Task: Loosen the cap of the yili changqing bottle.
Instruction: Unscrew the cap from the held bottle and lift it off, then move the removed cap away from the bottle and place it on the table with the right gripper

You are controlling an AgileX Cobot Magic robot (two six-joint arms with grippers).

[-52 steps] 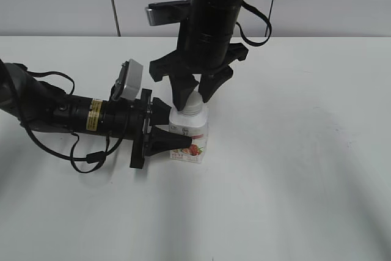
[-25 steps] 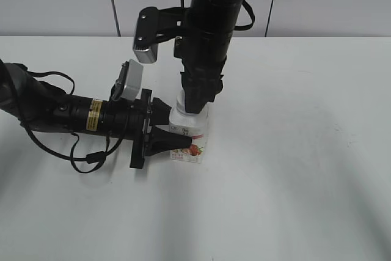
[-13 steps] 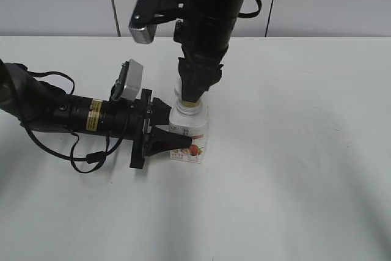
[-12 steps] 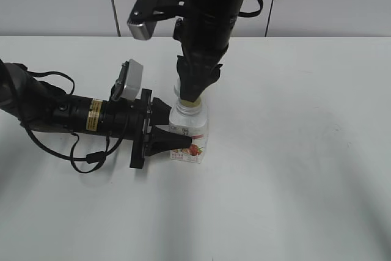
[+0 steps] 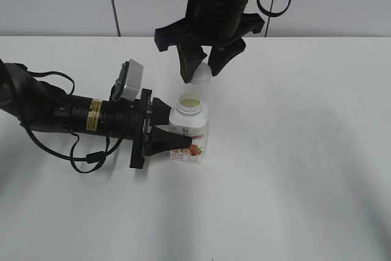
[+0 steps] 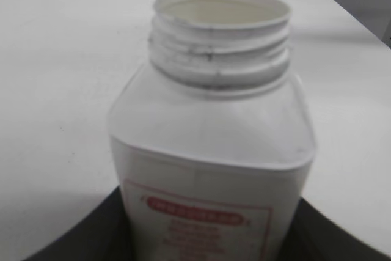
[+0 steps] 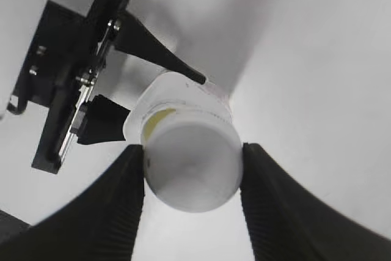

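Observation:
The yili changqing bottle point(image 5: 190, 132) stands upright on the white table, its neck open with pale liquid showing inside. My left gripper point(image 5: 164, 128) lies level and is shut on the bottle's body; in the left wrist view the bottle point(image 6: 214, 126) fills the frame between the dark jaws. My right gripper point(image 5: 198, 73) hangs above and slightly behind the bottle, shut on the white cap point(image 5: 200, 75), lifted clear of the neck. In the right wrist view the cap point(image 7: 192, 164) sits between the two ribbed fingers point(image 7: 116, 206), with the open bottle point(image 7: 183, 99) below it.
The white table point(image 5: 293, 163) spreads around the bottle, with a grey wall behind. The left arm and its cables point(image 5: 55, 114) lie across the table's left side.
The right gripper has turned on the cap, then risen with it; the cap has come off the neck and the bottle now stands open. The left gripper has not moved.

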